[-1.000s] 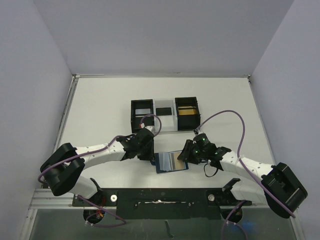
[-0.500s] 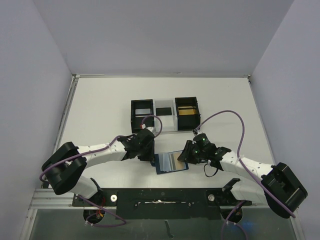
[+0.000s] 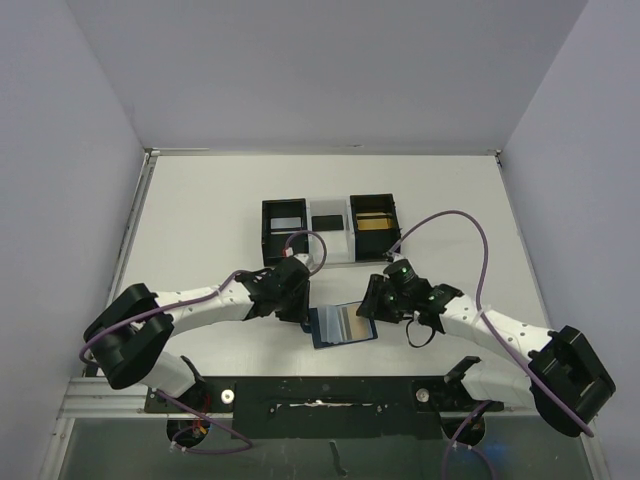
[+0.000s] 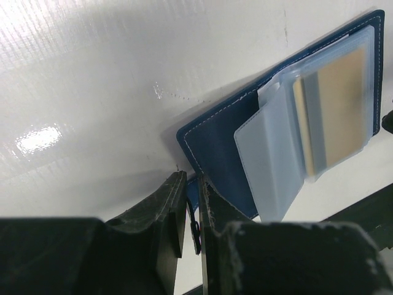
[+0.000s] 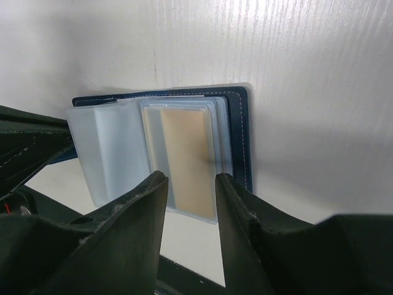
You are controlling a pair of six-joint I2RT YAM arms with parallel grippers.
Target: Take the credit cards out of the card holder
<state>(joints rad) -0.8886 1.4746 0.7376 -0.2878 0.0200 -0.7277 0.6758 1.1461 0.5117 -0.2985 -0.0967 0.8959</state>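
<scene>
Change first: found little of it across the last second. Saw the right gripper (image 3: 371, 300) drawn a touch away from the near edge and in over the card holder (image 3: 343, 325). Saw the left gripper (image 3: 297, 303) barely shifted, if anything settled a shade lower against the wallet's left side. Found the card holder itself unmoved, lying open toward the front of the bench (image 3: 200, 210), between the two grippers and well short of the black boxes (image 3: 330, 231) at the back. From the left wrist, saw the left gripper (image 4: 191, 184) narrowed almost to nothing, with a sliver of the blue cover's edge (image 4: 221, 147) caught between the jaws. Judged that to be a pinch holding the card holder down. From the right wrist, saw the right gripper (image 5: 190, 181) with a moderate gap, one finger on each side of the gold card (image 5: 187, 160). Found that card tucked in the clear sleeves (image 5: 107, 153) inside the open cover (image 5: 239, 123). Could not tell whether either fingertip touched the plastic. Took the small shift to mean alignment rather than extraction: no card out of the sleeves, the gold one fully seated. Judged the pull itself as not yet begun. Expected the next move to need a grip on the card alone. Feared catching the soft sleeve along with it, or dragging the whole wallet out of the left pinch.
</scene>
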